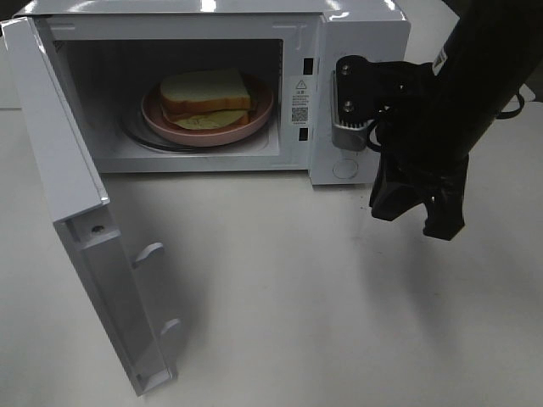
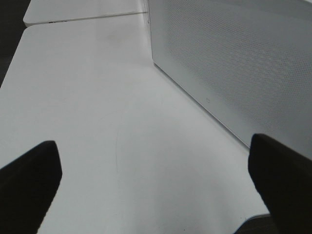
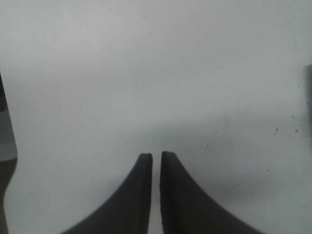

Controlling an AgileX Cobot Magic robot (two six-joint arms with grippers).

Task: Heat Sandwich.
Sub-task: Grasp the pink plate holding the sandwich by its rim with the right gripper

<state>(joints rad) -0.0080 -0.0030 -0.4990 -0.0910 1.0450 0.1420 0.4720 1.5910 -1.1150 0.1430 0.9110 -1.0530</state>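
Exterior high view is giving me the layout: the worktop point(image 1: 297, 322) is lying broad and bare to the left of my right claw point(image 3: 156, 157). That claw is hanging in front of the microwave point(image 1: 356, 51) control panel, tips nearly meeting and gripping nothing. The door point(image 1: 76, 212) is standing fully open, well left of that claw, its free edge jutting out over the worktop. Inside the cavity, beyond and left of the claw, the pink plate point(image 1: 161, 123) is carrying the sandwich point(image 1: 206, 95). I am judging loading done, so closing the door is coming next, with a push from outside its free edge. My left claw point(image 2: 156, 183) is gaping wide and empty, just beside the microwave's perforated door.
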